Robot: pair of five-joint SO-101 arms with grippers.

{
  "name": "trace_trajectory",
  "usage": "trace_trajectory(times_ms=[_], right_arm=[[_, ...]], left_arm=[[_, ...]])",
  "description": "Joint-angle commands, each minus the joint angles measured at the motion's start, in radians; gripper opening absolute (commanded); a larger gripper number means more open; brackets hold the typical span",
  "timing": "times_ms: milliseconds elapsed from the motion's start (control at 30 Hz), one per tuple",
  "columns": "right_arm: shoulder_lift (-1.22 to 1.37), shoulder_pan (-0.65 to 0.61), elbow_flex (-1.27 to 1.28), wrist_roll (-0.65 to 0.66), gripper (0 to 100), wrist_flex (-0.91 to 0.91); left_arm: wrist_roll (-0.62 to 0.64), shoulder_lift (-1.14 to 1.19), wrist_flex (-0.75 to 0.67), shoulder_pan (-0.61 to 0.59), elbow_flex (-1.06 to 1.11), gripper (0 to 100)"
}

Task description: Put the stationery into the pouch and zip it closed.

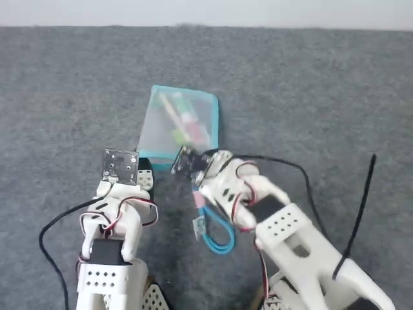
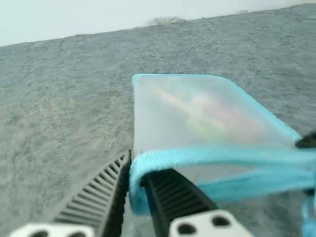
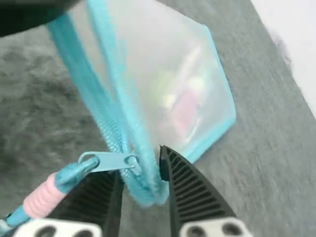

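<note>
Left gripper [image 2: 137, 174] clamps one corner of the pouch [image 1: 153, 132]. Right gripper [image 3: 141, 170] clamps its zipper edge beside the pull [image 3: 107, 161]. Stationery [image 1: 187, 123] lies inside.

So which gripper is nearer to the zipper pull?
Right. The right gripper pinches the pouch just beside the zipper pull; the left gripper pinches the zipper edge's other end.
</note>
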Motion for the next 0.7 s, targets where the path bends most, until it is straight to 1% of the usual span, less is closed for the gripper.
trace_trajectory(times_ms=[0, 100, 167, 300, 433, 567, 667], right_arm=[[0.079, 0.099, -0.192, -0.115, 0.6, 0.085], [0.173, 0.108, -0.276, -0.163, 0.6, 0.160], [0.240, 0.110, -0.330, -0.170, 0.6, 0.222], [0.349, 0.110, -0.425, -0.173, 0.6, 0.308], [0.398, 0.107, -0.442, -0.178, 0.6, 0.309], [0.410, 0.104, -0.437, -0.203, 0.6, 0.308], [0.410, 0.104, -0.436, -0.203, 0.6, 0.314]], left_arm=[[-0.008, -0.025, -0.003, 0.037, -0.053, 1], [-0.009, -0.026, 0.057, 0.081, -0.081, 1], [-0.009, -0.026, 0.089, 0.101, -0.104, 1], [-0.009, -0.026, 0.101, 0.129, -0.114, 1], [-0.009, -0.026, 0.101, 0.147, -0.114, 2], [-0.009, -0.026, 0.117, 0.180, -0.114, 9], [-0.011, -0.026, 0.123, 0.181, -0.113, 11]])
